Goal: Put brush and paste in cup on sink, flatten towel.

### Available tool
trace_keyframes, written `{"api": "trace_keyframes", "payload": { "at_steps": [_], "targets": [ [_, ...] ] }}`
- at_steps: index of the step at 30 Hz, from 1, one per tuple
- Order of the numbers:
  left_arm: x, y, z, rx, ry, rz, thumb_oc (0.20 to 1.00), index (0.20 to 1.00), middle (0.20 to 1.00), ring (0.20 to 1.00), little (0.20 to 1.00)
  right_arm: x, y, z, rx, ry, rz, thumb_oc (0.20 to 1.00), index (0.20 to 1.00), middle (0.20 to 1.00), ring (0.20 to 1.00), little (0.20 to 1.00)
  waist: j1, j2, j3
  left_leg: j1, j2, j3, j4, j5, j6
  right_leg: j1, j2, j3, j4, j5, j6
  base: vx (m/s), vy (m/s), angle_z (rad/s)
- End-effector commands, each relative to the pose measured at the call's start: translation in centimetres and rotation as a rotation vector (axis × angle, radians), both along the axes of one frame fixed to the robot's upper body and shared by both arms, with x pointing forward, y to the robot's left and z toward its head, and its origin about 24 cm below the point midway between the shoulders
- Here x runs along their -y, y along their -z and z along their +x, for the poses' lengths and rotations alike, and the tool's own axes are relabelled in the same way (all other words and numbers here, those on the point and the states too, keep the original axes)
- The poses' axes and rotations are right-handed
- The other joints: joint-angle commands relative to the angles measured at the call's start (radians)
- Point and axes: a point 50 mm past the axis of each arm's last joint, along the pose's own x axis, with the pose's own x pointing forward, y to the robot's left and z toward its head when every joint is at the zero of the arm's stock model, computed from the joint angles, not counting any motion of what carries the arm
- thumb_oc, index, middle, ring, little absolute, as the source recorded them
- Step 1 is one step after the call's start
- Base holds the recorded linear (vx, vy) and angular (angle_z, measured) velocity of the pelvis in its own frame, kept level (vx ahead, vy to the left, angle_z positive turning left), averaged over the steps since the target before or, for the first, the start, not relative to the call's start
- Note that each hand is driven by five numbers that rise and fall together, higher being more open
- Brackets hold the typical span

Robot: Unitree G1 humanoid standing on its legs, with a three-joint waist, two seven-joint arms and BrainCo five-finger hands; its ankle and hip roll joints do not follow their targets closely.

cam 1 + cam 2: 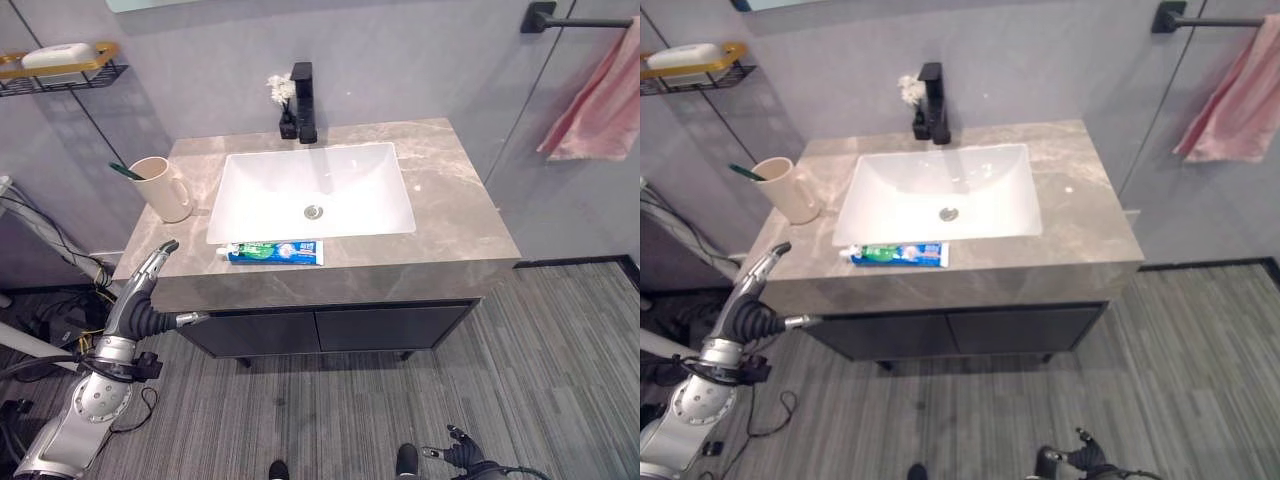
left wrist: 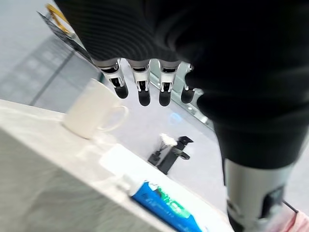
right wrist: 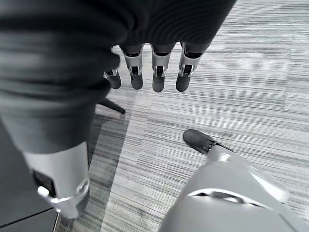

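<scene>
**Paste on the counter, brush in the cup**

The toothpaste lies at the sink's front edge; the brush stands in the cup. Left hand hovers nearby, fingers relaxed, empty — right hand hangs low, loose. Pink towel drapes bunched on its bar.

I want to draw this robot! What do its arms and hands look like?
Each arm is silver-grey metal. The left hand and the right hand have silver fingers with dark tips, and a dark ribbed cover wraps the palm and the base of the thumb.

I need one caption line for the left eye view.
Open left hand at counter edge; toothpaste before the basin, toothbrush already in cup.
</scene>
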Motion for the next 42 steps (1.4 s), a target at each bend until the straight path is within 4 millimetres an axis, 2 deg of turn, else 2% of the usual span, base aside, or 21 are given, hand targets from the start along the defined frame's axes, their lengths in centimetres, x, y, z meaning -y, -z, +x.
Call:
{"api": "trace_keyframes", "payload": {
  "at_steps": [1,6,10,24,28,35,42],
  "targets": [
    [-1.0,-3.6,0.9,0.127,0.014,0.020,1.000,1.000,1.000,1.000,1.000,-1.5,-0.4,2.5,0.067,-0.024,0.043,1.000,1.000,1.000,1.000,1.000,-0.009,-0.049,0.034,-0.030,0.034,-0.031,0.005,0.020,-0.030,0.047,-0.074,-0.004,0.007,0.006,0.072,0.00,0.006,-0.20],
    [-1.3,-2.7,2.6,0.047,0.033,-0.176,1.000,1.000,1.000,1.000,1.000,-1.0,-0.4,1.9,0.057,-0.003,0.043,1.000,1.000,1.000,1.000,1.000,-0.041,-0.045,0.033,-0.024,0.033,-0.009,0.005,0.016,-0.028,0.033,-0.076,0.014,0.007,0.017,0.073,0.01,0.023,-0.16],
    [-2.0,-2.8,3.0,0.029,0.033,-0.241,1.000,1.000,1.000,1.000,1.000,-0.8,-0.5,1.9,0.060,-0.005,0.044,1.000,1.000,1.000,1.000,1.000,-0.055,-0.043,0.035,-0.028,0.032,0.000,0.005,0.016,-0.028,0.018,-0.075,0.022,0.007,0.025,0.075,0.00,0.010,-0.04],
    [-4.0,-5.1,4.4,-0.066,0.043,-0.102,1.000,1.000,1.000,1.000,1.000,0.3,-1.0,2.0,0.067,-0.041,0.022,1.000,1.000,1.000,1.000,1.000,-0.078,-0.022,0.041,-0.069,0.019,-0.003,0.005,0.026,-0.026,-0.029,-0.083,0.034,0.007,0.050,0.086,0.00,0.006,-0.04],
    [-4.8,-5.9,4.9,-0.074,0.018,-0.071,1.000,1.000,1.000,1.000,1.000,0.7,-1.8,3.4,0.128,-0.035,0.026,1.000,1.000,1.000,1.000,1.000,-0.087,-0.013,0.057,-0.102,0.012,-0.002,0.005,0.036,-0.025,-0.068,-0.089,0.041,0.007,0.069,0.090,-0.04,0.022,-0.02],
    [-4.6,-6.6,5.5,-0.078,0.022,-0.023,1.000,1.000,1.000,1.000,1.000,1.7,-3.1,4.9,0.209,-0.030,0.004,1.000,1.000,1.000,1.000,1.000,-0.090,-0.009,0.073,-0.136,0.007,0.000,0.005,0.044,-0.023,-0.103,-0.097,0.041,0.007,0.085,0.095,-0.02,0.007,0.00],
    [-4.1,-6.7,6.1,-0.066,0.022,0.002,1.000,1.000,1.000,1.000,1.000,2.3,-3.7,5.5,0.241,-0.031,-0.025,1.000,1.000,1.000,1.000,1.000,-0.094,-0.014,0.091,-0.160,0.003,0.005,0.005,0.046,-0.021,-0.131,-0.102,0.038,0.007,0.100,0.095,0.01,0.006,-0.02]
  ]
}}
